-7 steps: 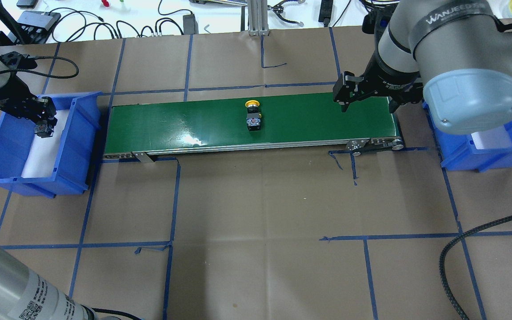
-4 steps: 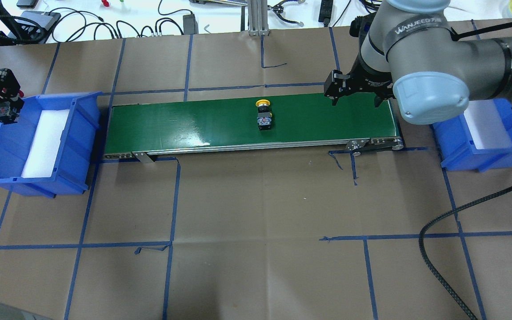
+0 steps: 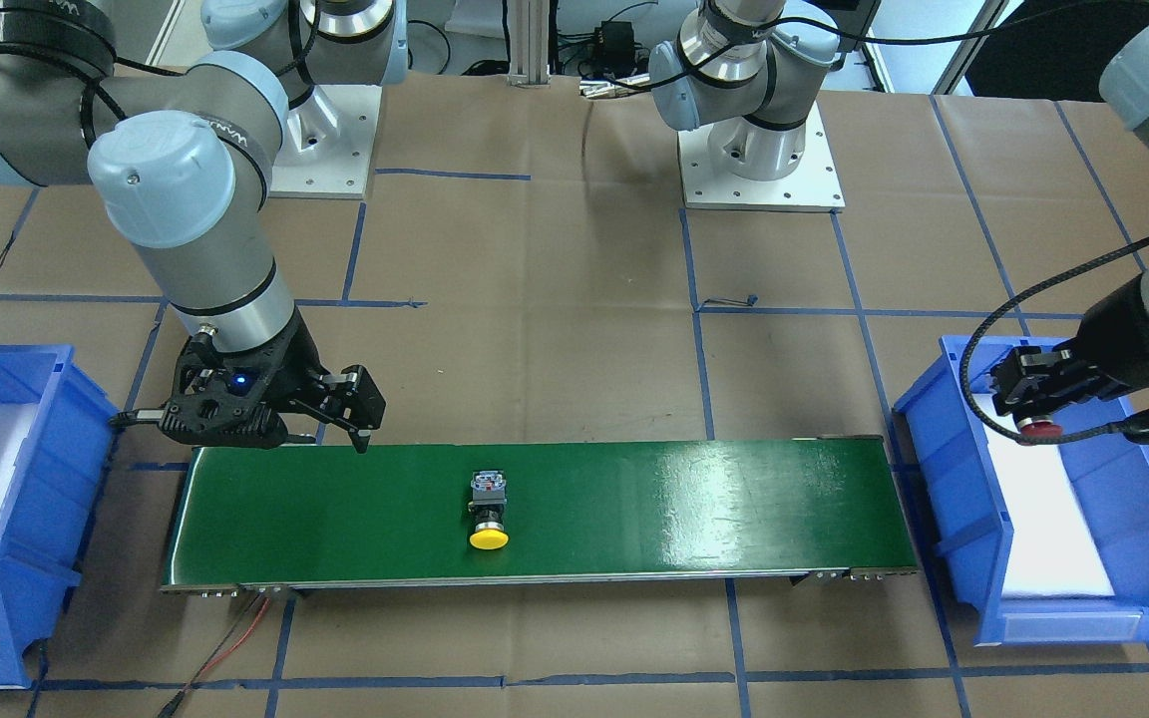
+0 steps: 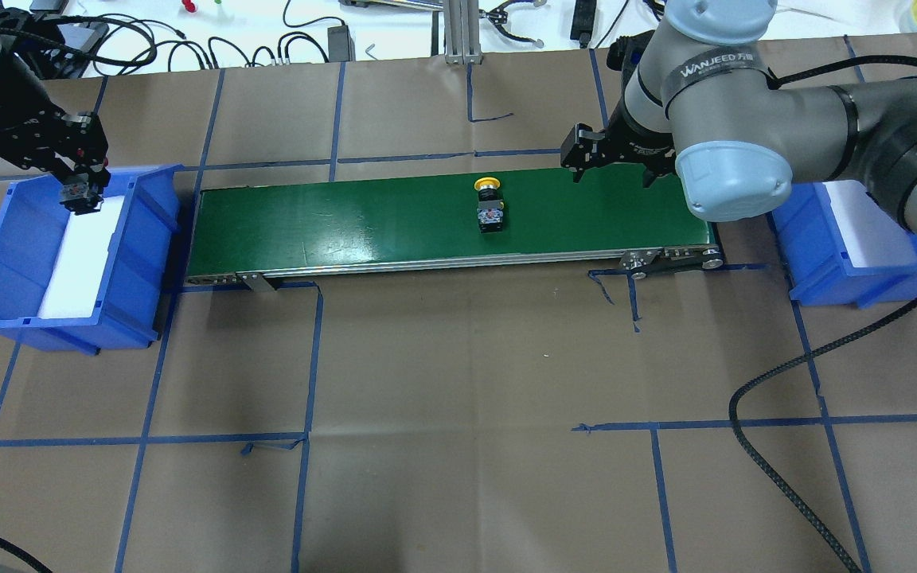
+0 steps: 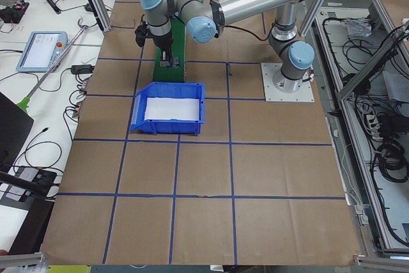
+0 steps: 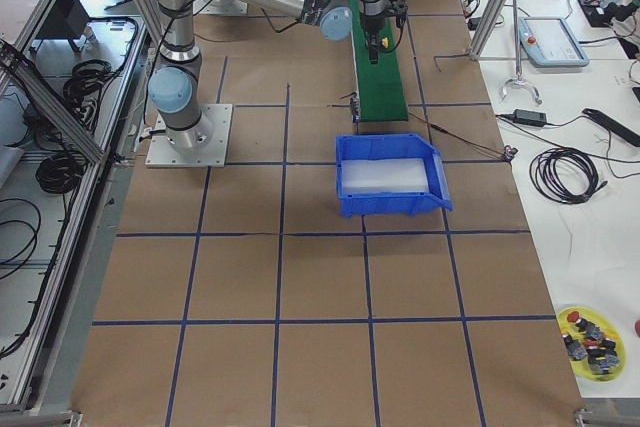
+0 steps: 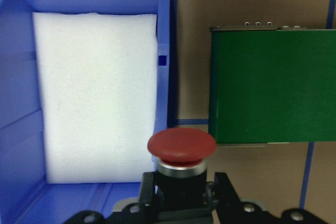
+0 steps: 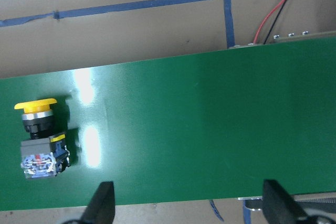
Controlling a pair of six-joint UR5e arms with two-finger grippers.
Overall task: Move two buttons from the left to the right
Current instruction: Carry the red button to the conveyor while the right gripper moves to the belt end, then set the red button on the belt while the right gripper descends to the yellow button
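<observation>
Nearest lies the bench, covered in creased brown paper ruled off with blue tape. Beyond it runs the conveyor belt, a long, smooth, glossy green strip that throws back glare.

The yellow button lies on its side a little past the belt's middle, towards the right end. Its mushroom cap points at the far edge, with the black barrel and blocky grey contact housing behind it.

At the belt's far edge, near the right end, the right pincer hovers with its jaws wide and empty, well apart from that button. The right bin stands just off that end.

On the other side, the left pincer is clamped on the black body of the red button, raised above the left bin. The domed cap is smooth and matte over a bright metal ring. Below it are white foam, soft-looking, and ribbed hard blue plastic walls.

By my reading, the first button is partway across and the second has been lifted for its turn.

- **Left arm:** it needs to clear the bin wall and lay the red button on the belt's left end, low enough that the round cap does not roll it.
- **Right pincer:** it has to come down over the yellow button's squarish block or barrel, jaws straddling it, not the slippery cap.
</observation>
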